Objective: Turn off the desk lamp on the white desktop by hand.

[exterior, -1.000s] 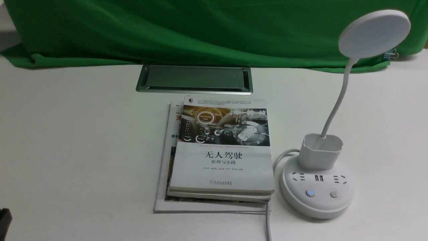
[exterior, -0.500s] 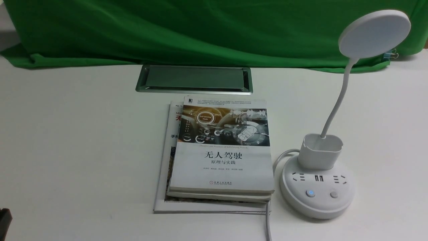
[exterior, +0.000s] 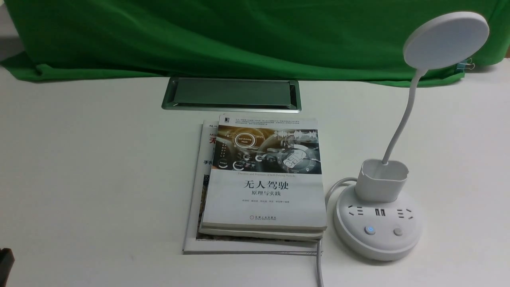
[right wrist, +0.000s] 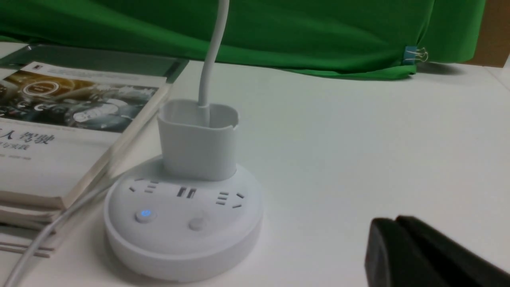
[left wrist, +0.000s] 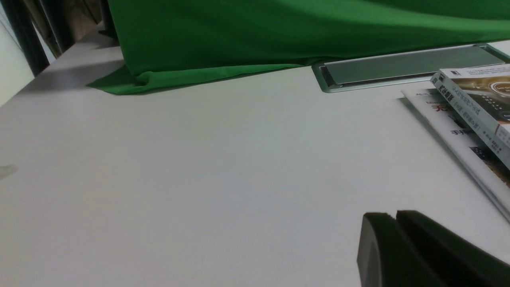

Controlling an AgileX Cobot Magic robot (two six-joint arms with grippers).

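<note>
The white desk lamp (exterior: 377, 223) stands at the right of the white desktop (exterior: 79, 159), its round disc head (exterior: 446, 40) raised on a thin neck above the cup holder (exterior: 381, 179). On its puck base the left button (exterior: 370, 230) glows blue and the right button (exterior: 398, 231) is unlit. In the right wrist view the lamp base (right wrist: 183, 239) sits ahead, with my right gripper (right wrist: 394, 223) shut, empty and apart from it. My left gripper (left wrist: 396, 217) is shut and empty, low over bare desktop. Only a black corner of the left arm (exterior: 5, 261) shows in the front view.
A stack of books (exterior: 265, 179) lies just left of the lamp base, with the lamp's white cable (exterior: 318, 263) running along its edge. A silver-framed hatch (exterior: 231, 93) is set in the desktop behind the books. Green cloth (exterior: 239, 36) hangs at the back.
</note>
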